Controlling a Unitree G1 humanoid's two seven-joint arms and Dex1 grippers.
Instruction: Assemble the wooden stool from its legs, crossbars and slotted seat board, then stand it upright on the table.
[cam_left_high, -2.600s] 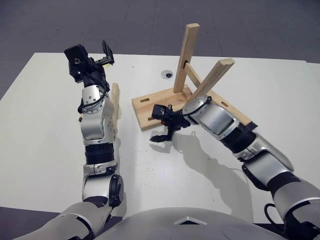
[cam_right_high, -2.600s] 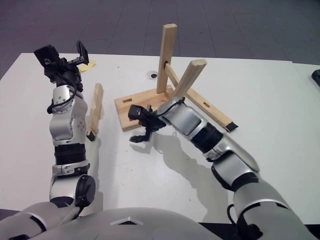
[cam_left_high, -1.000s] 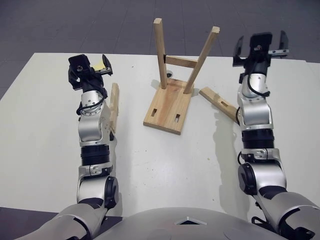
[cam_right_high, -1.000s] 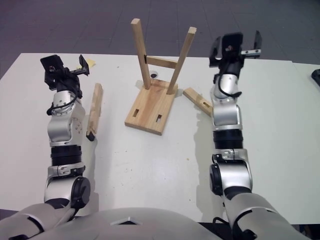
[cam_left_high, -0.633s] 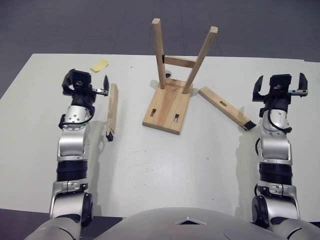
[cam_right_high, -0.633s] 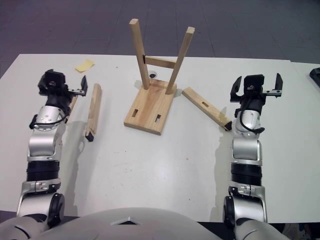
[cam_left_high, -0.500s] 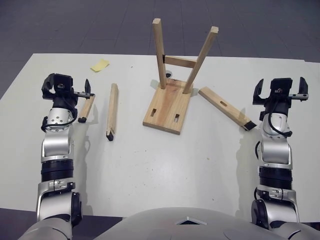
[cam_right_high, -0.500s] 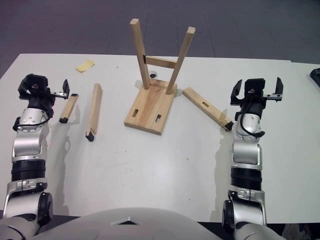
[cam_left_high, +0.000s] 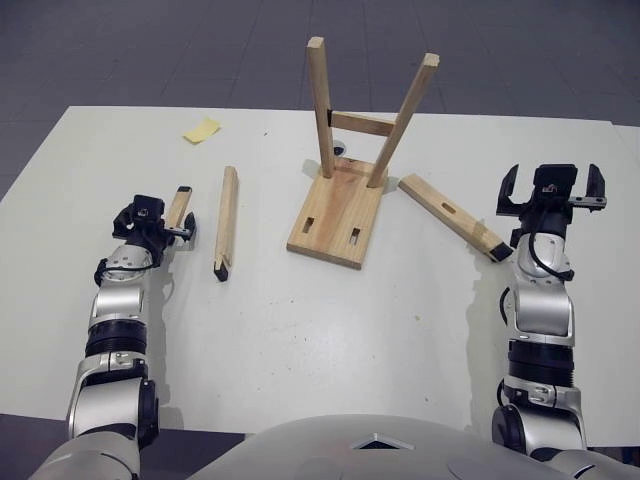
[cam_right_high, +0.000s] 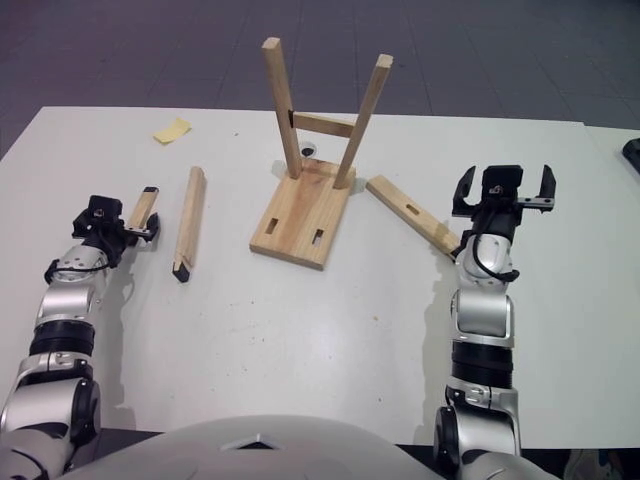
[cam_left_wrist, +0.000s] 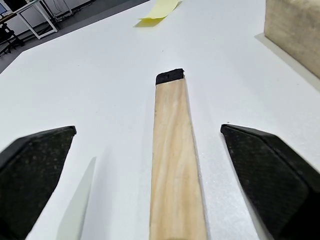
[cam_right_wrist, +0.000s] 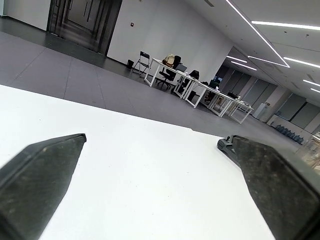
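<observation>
The slotted seat board (cam_left_high: 335, 212) lay at upper centre of the head view with two legs (cam_left_high: 320, 105) standing in it and a crossbar (cam_left_high: 360, 123) joining them; a loose leg (cam_left_high: 226, 222) lay to its left and another leg (cam_left_high: 455, 217) to its right; my left gripper (cam_left_high: 170, 225) had dropped to the table at left, fingers spread astride the short bar (cam_left_high: 178, 208); my right gripper (cam_left_high: 552, 178) stayed spread wide and empty at right.
</observation>
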